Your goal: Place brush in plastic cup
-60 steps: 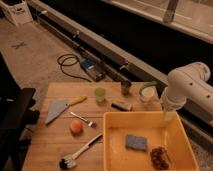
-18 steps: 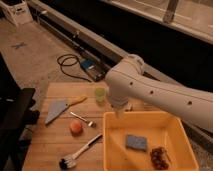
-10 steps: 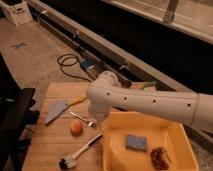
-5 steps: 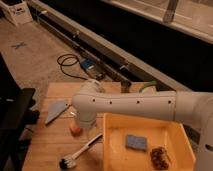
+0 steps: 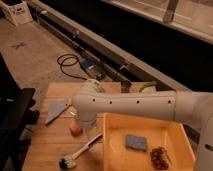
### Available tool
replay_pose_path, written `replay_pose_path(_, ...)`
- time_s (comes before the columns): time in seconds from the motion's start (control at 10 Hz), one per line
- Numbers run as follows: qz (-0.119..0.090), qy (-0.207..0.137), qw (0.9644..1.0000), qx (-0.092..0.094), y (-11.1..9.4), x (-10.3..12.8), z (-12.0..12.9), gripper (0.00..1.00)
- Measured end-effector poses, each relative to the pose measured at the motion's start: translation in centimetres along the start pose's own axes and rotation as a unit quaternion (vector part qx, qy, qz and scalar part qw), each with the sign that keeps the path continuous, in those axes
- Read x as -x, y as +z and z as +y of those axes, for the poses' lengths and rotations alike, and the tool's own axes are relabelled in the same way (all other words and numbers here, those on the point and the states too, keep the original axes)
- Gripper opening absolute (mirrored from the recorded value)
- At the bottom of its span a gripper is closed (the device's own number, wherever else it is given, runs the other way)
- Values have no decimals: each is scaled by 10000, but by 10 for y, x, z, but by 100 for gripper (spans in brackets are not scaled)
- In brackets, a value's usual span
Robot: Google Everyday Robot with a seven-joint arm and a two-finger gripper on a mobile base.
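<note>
The brush (image 5: 81,151) lies flat on the wooden table (image 5: 47,142), its dark bristle head at the front left and its white handle pointing back right toward the yellow tray. My white arm reaches in from the right across the table. Its gripper (image 5: 91,131) hangs just above the handle end of the brush, beside a small orange ball (image 5: 74,129). A pale cup with a green rim (image 5: 147,86) shows just behind the arm at the table's back edge. A dark cup also shows there.
A yellow tray (image 5: 172,132) at the right holds a blue sponge (image 5: 136,142) and a brown lump (image 5: 159,156). A grey scraper (image 5: 56,110) lies at the left. A dark cup (image 5: 125,85) stands at the back. A black chair (image 5: 14,117) is left of the table.
My arm has swung from the right side of the table leftward and down. The gripper now sits over the brush handle. The brush and the ball have not moved.
</note>
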Motion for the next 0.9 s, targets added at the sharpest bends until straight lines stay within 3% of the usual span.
replay_pose_path(0.2, -84, 32, 9999, 86, 12, -2, 3, 65)
replay_pose_path(0.5, -427, 69, 9989, 190, 47, 0, 7, 65)
replay_pose_path(0.9, -910, 135, 9949, 410, 97, 11, 11, 65)
